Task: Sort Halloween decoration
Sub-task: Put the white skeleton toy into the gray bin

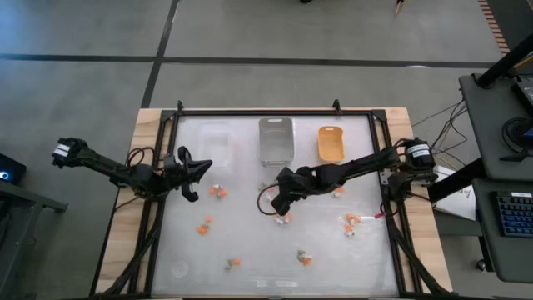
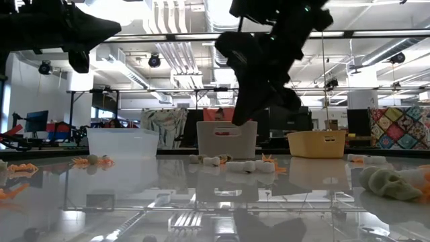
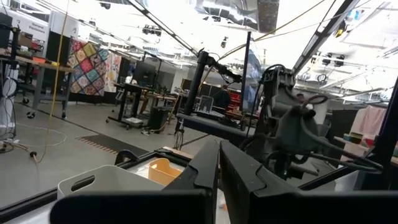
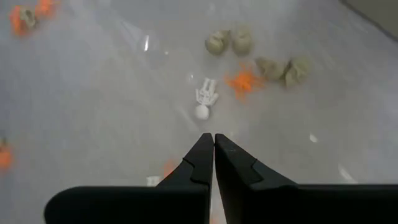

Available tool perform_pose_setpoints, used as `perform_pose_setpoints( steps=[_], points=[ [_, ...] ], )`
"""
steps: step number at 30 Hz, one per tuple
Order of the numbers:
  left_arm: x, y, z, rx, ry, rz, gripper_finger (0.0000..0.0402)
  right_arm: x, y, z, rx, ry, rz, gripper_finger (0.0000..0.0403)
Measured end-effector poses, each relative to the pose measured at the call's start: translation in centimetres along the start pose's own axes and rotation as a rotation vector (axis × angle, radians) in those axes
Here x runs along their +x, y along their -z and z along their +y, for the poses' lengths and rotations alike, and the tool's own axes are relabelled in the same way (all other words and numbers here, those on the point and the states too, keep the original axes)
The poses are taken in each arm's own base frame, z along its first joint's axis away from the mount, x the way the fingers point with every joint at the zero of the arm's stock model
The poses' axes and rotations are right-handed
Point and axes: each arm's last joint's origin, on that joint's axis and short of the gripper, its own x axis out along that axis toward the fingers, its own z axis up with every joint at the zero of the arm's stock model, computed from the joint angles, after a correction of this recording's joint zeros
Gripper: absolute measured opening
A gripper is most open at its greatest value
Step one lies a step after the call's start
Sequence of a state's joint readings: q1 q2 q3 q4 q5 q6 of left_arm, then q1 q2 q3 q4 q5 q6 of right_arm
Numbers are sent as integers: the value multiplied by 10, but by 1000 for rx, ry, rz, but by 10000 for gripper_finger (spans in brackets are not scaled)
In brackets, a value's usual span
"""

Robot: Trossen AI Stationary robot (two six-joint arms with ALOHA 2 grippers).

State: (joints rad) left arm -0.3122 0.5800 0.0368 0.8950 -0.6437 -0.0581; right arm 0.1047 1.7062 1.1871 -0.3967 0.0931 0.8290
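Small Halloween decorations lie scattered on the clear tabletop: orange ones (image 1: 203, 225), and a white skeleton (image 4: 205, 99) beside an orange spider (image 4: 244, 81) and tan skulls (image 4: 217, 42). My right gripper (image 1: 279, 206) hangs shut over the table's middle, pointing down at a slant. In its wrist view the tips (image 4: 214, 139) are just short of the skeleton and hold nothing. My left gripper (image 1: 202, 167) waits shut, high over the table's left part, also seen in its wrist view (image 3: 219, 149).
Three small trays stand in a row along the far edge: a clear one (image 1: 215, 140), a grey one (image 1: 276, 140) and an orange-yellow one (image 1: 331, 142). A black frame (image 1: 275, 112) rims the table. More trinkets lie near the front (image 1: 305, 257) and right (image 1: 351, 222).
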Motion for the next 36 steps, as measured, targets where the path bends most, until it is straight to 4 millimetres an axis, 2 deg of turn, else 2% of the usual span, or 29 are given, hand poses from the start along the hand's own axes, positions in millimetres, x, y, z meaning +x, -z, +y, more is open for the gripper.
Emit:
perform_pose_setpoints(
  steps=[5, 8, 15, 23, 28, 36],
  points=[
    [-1, -2, 0, 11, 1, -14, 0, 1, -13, 15, 11, 55, 57, 12],
    [-2, -5, 1, 0, 11, -31, 0, 8, -22, 26, 4, 72, 73, 27],
    [-5, -12, 0, 12, 113, -74, 0, 30, -31, 38, -15, 212, 175, 102],
    [-12, -24, 4, 35, 112, -142, 0, 50, -38, 47, -25, 252, 213, 170],
    [-18, -33, 8, 57, 105, -204, 0, 58, -41, 48, -23, 259, 212, 180],
    [-25, -41, 13, 99, 87, -261, 0, 70, -40, 42, -13, 282, 223, 167]
  ],
)
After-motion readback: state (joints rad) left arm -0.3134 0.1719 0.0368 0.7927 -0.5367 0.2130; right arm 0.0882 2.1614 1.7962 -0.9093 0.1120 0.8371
